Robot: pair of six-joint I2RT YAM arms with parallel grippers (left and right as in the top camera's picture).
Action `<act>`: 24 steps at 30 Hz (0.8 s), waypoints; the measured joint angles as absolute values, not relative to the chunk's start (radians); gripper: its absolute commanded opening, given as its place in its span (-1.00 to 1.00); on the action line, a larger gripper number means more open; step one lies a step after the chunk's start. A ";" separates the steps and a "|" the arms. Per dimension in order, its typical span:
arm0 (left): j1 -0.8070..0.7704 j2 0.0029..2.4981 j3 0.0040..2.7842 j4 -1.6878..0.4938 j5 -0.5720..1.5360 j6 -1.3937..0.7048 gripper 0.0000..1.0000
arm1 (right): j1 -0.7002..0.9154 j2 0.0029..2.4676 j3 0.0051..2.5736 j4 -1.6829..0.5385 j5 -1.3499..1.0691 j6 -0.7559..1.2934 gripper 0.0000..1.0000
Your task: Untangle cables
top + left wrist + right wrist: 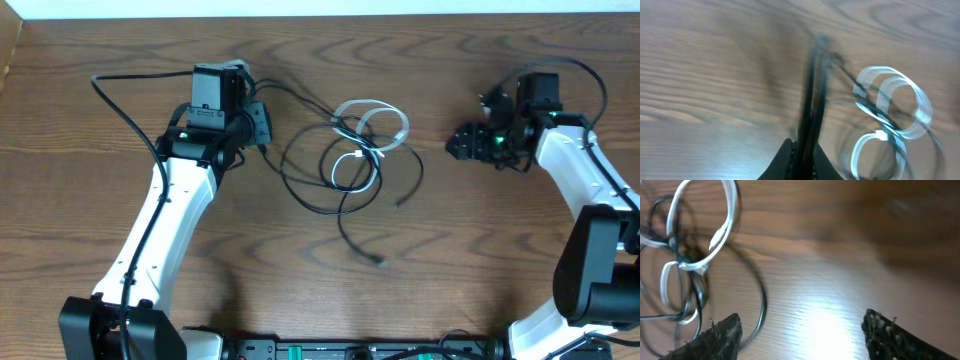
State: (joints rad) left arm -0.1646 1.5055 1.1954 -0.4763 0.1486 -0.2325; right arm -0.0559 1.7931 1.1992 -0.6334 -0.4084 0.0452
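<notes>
A robot lab is shown. A left arm (pixel 168 208) and a right arm (pixel 572 165) are set at a wood table (pixel 460 260), with black gear (pixel 350 351) at its edge.

left white-and-black arm (pixel 165 215): 7 to 11 o'clock | left black two-finger gripper (pixel 258 125): clamped on thin black cable (pixel 807 115) | right white-and-black arm (pixel 565 160): 2 o'clock | right black two-finger gripper (pixel 462 143): spread wide

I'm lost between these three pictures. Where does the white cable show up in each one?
Overhead: the white cable lies in loops just above the picture's middle.
Left wrist: white cable at the right side, blurred.
Right wrist: white cable at the upper left.
Shared landmark: the black cables threaded through its loops.
</notes>
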 measured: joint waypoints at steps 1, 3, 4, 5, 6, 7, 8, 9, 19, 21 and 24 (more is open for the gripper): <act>-0.165 1.505 1.195 -0.485 0.172 -0.233 -0.85 | -0.049 1.793 1.199 -0.616 -0.426 0.033 0.57; -0.168 1.505 1.195 -0.502 0.224 -0.236 -0.85 | -0.027 1.793 1.200 -0.580 -0.461 0.013 0.57; -0.171 1.505 1.195 -0.512 0.245 -0.241 -0.85 | -0.016 1.793 1.200 -0.562 -0.477 0.007 0.56; -0.175 1.505 1.195 -0.521 0.260 -0.245 -0.85 | 0.000 1.793 1.201 -0.536 -0.498 0.000 0.56; -0.179 1.505 1.195 -0.528 0.272 -0.252 -0.85 | 0.011 1.793 1.201 -0.518 -0.509 -0.005 0.54; -0.186 1.507 1.195 -0.532 0.284 -0.259 -0.85 | 0.028 1.793 1.202 -0.492 -0.524 -0.009 0.53; -0.192 1.511 1.195 -0.533 0.291 -0.263 -0.84 | 0.046 1.793 1.203 -0.468 -0.534 -0.012 0.50; -0.196 1.517 1.195 -0.534 0.295 -0.270 -0.82 | 0.069 1.793 1.203 -0.438 -0.544 -0.014 0.47; -0.135 1.636 1.195 -0.535 0.279 -0.493 0.36 | 0.367 1.805 1.211 -0.155 -0.451 -0.052 0.35; -0.120 1.662 1.195 -0.535 0.288 -0.527 0.40 | 0.411 1.832 1.216 -0.098 -0.423 -0.068 0.32; -0.118 1.705 1.195 -0.538 0.310 -0.551 0.40 | 0.445 1.892 1.217 -0.036 -0.397 -0.091 0.21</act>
State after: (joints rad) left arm -0.1181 1.7054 1.1954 -0.5381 0.3099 -0.5507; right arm 0.4454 1.8919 1.2167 -0.0357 -0.3965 -0.0910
